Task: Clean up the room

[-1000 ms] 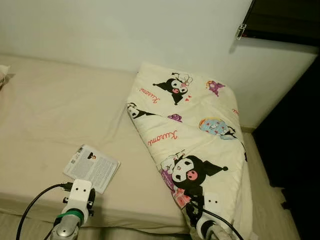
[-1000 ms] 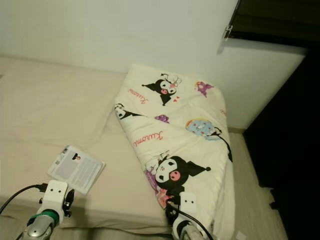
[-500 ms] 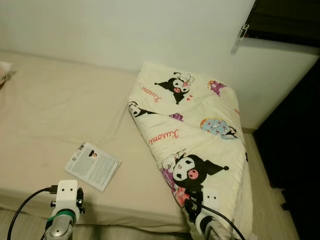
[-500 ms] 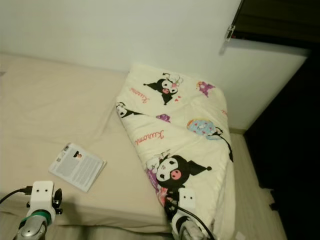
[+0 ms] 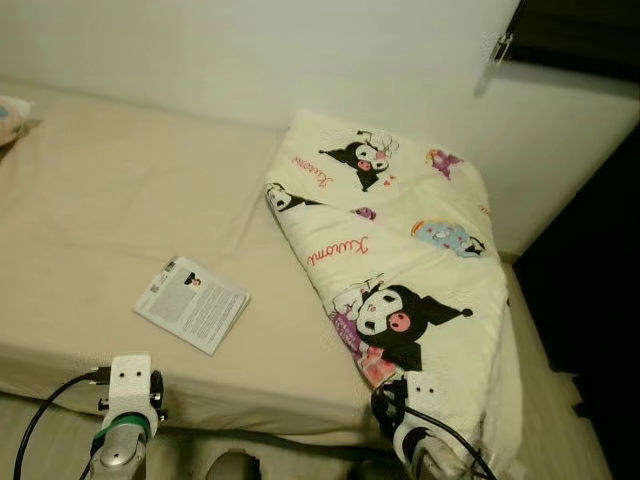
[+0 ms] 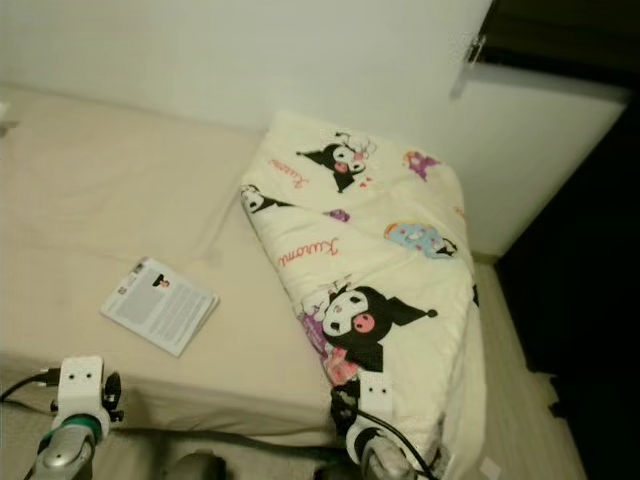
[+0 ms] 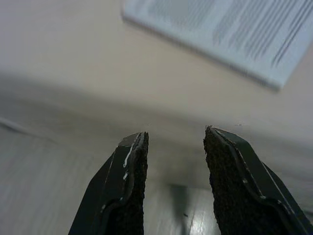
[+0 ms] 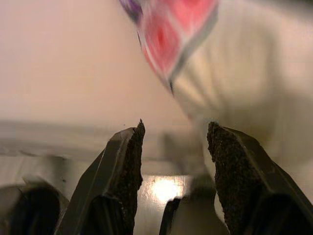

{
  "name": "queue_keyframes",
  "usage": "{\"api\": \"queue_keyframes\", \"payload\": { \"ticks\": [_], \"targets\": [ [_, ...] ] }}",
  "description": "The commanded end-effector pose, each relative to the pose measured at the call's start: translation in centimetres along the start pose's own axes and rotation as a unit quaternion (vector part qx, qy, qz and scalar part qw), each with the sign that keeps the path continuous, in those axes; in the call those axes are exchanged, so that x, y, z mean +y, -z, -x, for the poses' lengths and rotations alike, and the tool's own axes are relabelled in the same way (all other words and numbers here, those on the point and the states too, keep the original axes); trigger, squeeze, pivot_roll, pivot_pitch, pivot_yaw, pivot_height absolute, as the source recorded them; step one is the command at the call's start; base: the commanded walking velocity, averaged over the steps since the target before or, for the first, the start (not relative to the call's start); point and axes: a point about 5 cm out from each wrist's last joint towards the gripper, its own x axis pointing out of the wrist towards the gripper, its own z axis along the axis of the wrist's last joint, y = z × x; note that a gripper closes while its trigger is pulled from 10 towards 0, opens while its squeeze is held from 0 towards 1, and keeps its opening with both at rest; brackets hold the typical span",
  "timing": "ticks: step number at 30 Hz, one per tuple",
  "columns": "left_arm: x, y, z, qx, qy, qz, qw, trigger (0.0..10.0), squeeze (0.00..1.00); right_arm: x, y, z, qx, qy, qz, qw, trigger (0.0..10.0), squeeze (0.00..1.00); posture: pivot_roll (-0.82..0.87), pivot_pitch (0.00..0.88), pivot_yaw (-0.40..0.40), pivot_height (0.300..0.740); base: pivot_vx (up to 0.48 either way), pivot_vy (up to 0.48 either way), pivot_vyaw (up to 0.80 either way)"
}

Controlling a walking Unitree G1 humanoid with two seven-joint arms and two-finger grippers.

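**Tidying hardly begun: booklet and quilt lie untouched on the bed**

The booklet (image 5: 191, 305) lies flat on the bed (image 5: 90, 210), near the front edge, and nothing holds it. The quilt (image 5: 400, 250), printed with cartoon figures, lies folded roughly on the right part of the bed, with its lower corner hanging over the front edge. I judge that the task is at the beginning: both things still need to be picked up or put in order.

The left gripper (image 7: 175, 161) is low in front of the bed edge, below the booklet. Its fingers are spread apart and hold nothing. The right gripper (image 8: 173, 156) is at the hanging corner of the quilt. Its fingers are also spread and empty, and the red and purple print is just ahead of them.

Compared with one second ago, the left gripper has come back from the booklet: then its wrist was over the mattress, just beside the booklet, and now it is below the bed edge. The camera has also shifted a little. The booklet and the quilt seem not moved on the bed.
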Motion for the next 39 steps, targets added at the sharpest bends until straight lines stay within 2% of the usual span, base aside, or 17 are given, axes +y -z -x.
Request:
{"api": "queue_keyframes", "payload": {
  "ticks": [1, 15, 20, 25, 26, 27, 28, 29, 30, 31, 32, 33, 34, 35, 36, 37, 39],
  "targets": [
    [-0.1, 0.5, 0.2, 0.009, -0.001, 0.007, 1.0, 10.0, 0.0, -0.1, 0.4, 0.2, 0.008, 0.004, -0.001, 1.0, 10.0, 0.0, 0.14, 0.027, -0.015, 0.617, 0.0, 0.0, 0.0],
    [0.4, 0.5, 0.1, 0.007, -0.004, 0.011, 1.0, 10.0, 0.0, 0.3, 0.3, 0.0, 0.002, 0.004, -0.006, 1.0, 10.0, 0.0, 0.15, 0.03, 0.002, 0.617, 0.0, 0.0, 0.0],
    [1.7, -0.2, 0.0, -0.011, -0.029, 0.017, 0.999, 10.0, 0.0, 0.8, -0.2, -0.2, -0.009, -0.006, -0.01, 1.0, 10.0, 0.0, 0.15, 0.048, 0.004, 0.602, 0.0, 0.0, 0.0],
    [2.3, -0.4, 0.0, -0.015, -0.037, 0.016, 0.999, 10.0, 0.0, 1.3, -0.8, -0.4, -0.024, -0.015, -0.011, 1.0, 10.0, 0.0, 0.15, 0.054, 0.004, 0.587, 0.0, 0.0, 0.0],
    [2.3, -0.4, 0.0, -0.019, -0.031, -0.009, 0.999, 10.0, 0.0, 1.5, -1.2, -0.5, -0.029, -0.017, -0.013, 0.999, 10.0, 0.0, 0.15, 0.054, 0.004, 0.582, 0.0, 0.0, 0.0],
    [2.3, -0.5, 0.0, -0.033, -0.014, -0.079, 0.996, 10.0, 0.0, 1.6, -1.6, -0.7, -0.038, -0.018, -0.017, 0.999, 10.0, 0.0, 0.15, 0.059, 0.004, 0.582, 0.0, 0.0, 0.0],
    [2.3, -0.5, 0.0, -0.033, -0.014, -0.079, 0.996, 10.0, 0.0, 1.6, -1.6, -0.7, -0.038, -0.018, -0.017, 0.999, 10.0, 0.0, 0.15, 0.059, 0.004, 0.582, 0.0, 0.0, 0.0],
    [2.2, -0.6, 0.1, -0.046, 0.006, -0.157, 0.987, 10.0, 0.0, 1.7, -1.9, -0.8, -0.044, -0.018, -0.019, 0.999, 10.0, 0.0, 0.15, 0.059, 0.004, 0.582, 0.0, 0.0, 0.0],
    [2.2, -0.6, 0.1, -0.046, 0.006, -0.157, 0.987, 10.0, 0.0, 1.7, -1.9, -0.8, -0.044, -0.018, -0.019, 0.999, 10.0, 0.0, 0.15, 0.059, 0.004, 0.582, 0.0, 0.0, 0.0],
    [2.1, -0.5, 0.2, -0.055, 0.02, -0.207, 0.977, 10.0, 0.0, 1.7, -2.1, -0.8, -0.048, -0.017, -0.021, 0.998, 10.0, 0.0, 0.15, 0.059, 0.004, 0.582, 0.0, 0.0, 0.0],
    [2.0, -0.5, 0.3, -0.071, 0.035, -0.285, 0.955, 10.0, 0.0, 1.8, -2.4, -0.9, -0.054, -0.019, -0.023, 0.998, 10.0, 0.0, 0.15, 0.059, 0.004, 0.582, 0.0, 0.0, 0.0],
    [2.0, -0.5, 0.3, -0.071, 0.035, -0.285, 0.955, 10.0, 0.0, 1.8, -2.4, -0.9, -0.054, -0.019, -0.023, 0.998, 10.0, 0.0, 0.15, 0.059, 0.004, 0.582, 0.0, 0.0, 0.0],
    [2.0, -0.7, 0.5, -0.097, 0.05, -0.377, 0.92, 10.0, 0.0, 1.9, -2.8, -1.0, -0.063, -0.022, -0.022, 0.998, 10.0, 0.0, 0.16, 0.066, -0.006, 0.582, 0.0, 0.0, 0.0],
    [2.1, -0.8, 0.7, -0.121, 0.061, -0.446, 0.885, 10.0, 0.0, 2.0, -3.1, -1.0, -0.07, -0.026, -0.022, 0.997, 10.0, 0.0, 0.16, 0.066, -0.006, 0.582, 0.0, 0.0, 0.0],
    [2.5, -1.1, 0.8, -0.139, 0.061, -0.492, 0.857, 10.0, 0.0, 2.0, -3.4, -1.0, -0.077, -0.029, -0.021, 0.996, 10.0, 0.0, 0.16, 0.066, -0.006, 0.582, 0.0, 0.0, 0.0],
    [2.5, -1.1, 0.8, -0.139, 0.061, -0.492, 0.857, 10.0, 0.0, 2.0, -3.4, -1.0, -0.077, -0.029, -0.021, 0.996, 10.0, 0.0, 0.16, 0.066, -0.006, 0.582, 0.0, 0.0, 0.0],
    [3.2, -1.5, 1.0, -0.152, 0.048, -0.524, 0.837, 10.0, 0.05, 2.0, -3.7, -1.0, -0.083, -0.033, -0.019, 0.996, 10.0, 0.0, 0.16, 0.074, -0.007, 0.582, 0.0, 0.0, 0.0]
  ]
}}
